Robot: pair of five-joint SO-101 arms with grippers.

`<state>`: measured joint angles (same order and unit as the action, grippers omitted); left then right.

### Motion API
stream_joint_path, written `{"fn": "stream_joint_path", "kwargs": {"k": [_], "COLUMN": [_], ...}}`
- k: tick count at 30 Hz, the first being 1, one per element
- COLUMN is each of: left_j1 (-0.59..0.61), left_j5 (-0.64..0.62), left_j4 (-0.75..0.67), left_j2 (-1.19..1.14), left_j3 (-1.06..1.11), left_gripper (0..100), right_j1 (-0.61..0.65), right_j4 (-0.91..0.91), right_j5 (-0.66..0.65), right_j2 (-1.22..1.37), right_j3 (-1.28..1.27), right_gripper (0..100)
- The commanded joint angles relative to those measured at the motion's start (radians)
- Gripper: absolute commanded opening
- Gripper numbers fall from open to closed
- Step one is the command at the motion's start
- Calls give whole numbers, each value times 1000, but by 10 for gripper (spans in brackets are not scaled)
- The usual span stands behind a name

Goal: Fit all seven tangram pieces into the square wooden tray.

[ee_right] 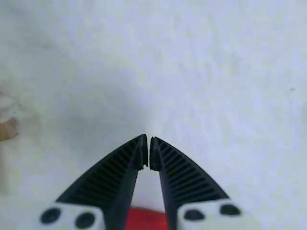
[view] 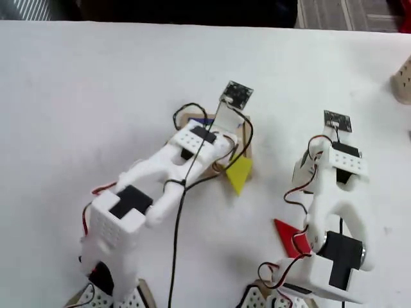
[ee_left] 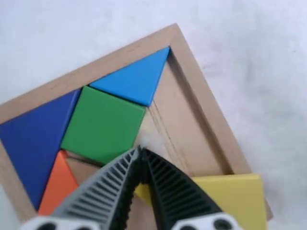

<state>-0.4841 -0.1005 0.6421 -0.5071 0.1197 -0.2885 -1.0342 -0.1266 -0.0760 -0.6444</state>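
The left gripper [ee_left: 142, 155] hangs close over the tray [ee_left: 204, 98], its jaws pressed together with nothing between them. In the tray lie a dark blue triangle [ee_left: 29, 139], an orange piece [ee_left: 57, 184], a green square [ee_left: 103, 124] and a light blue triangle [ee_left: 134, 79]. The side by the right-hand rim is bare wood. The yellow piece [ee_left: 235, 196] sits across that rim, partly over the table [view: 96, 77], so seating it looks like the step in hand. The next move probably calls for sliding or lifting it inward and turning it until it drops flat into the gap. Further right, the right gripper [ee_right: 147, 153] is closed and empty above the table. The red piece [view: 289, 236] lies by that arm, well apart from the tray.
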Motion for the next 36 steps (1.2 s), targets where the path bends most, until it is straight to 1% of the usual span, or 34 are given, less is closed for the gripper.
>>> {"fn": "stream_joint_path", "kwargs": {"k": [1,8,12,14,16,19,22,24,26,28,31,33,35,36], "left_j1": [47,88,136,160,183,219,229,231,231,231,240,242,242,242], "left_j5": [11,3,3,3,3,3,3,3,3,3,3,3,3,3], "left_j4": [18,20,17,15,0,-74,-199,-273,-318,-350,-382,-397,-402,-397], "left_j2": [64,213,265,271,268,266,266,266,266,266,263,239,199,183], "left_j3": [-38,-29,-12,2,11,68,166,227,273,304,325,318,288,272], "left_gripper": [23,23,23,23,23,23,23,23,23,23,23,23,23,23], "right_j1": [-5,-2,1,5,16,50,153,239,306,407,624,746,816,823], "right_j4": [7,7,-5,-54,-143,-297,-406,-410,-386,-383,-383,-375,-348,-328], "right_j5": [-9,-9,-5,-8,-8,-8,-8,-8,-8,-9,-28,-34,-34,-34], "right_j2": [-16,-16,-16,-25,-68,-194,-355,-435,-450,-415,-305,-208,-116,-73], "right_j3": [35,35,34,52,92,152,167,161,141,138,135,135,135,135], "right_gripper": [18,18,18,18,18,18,18,18,18,18,18,18,18,18]}}
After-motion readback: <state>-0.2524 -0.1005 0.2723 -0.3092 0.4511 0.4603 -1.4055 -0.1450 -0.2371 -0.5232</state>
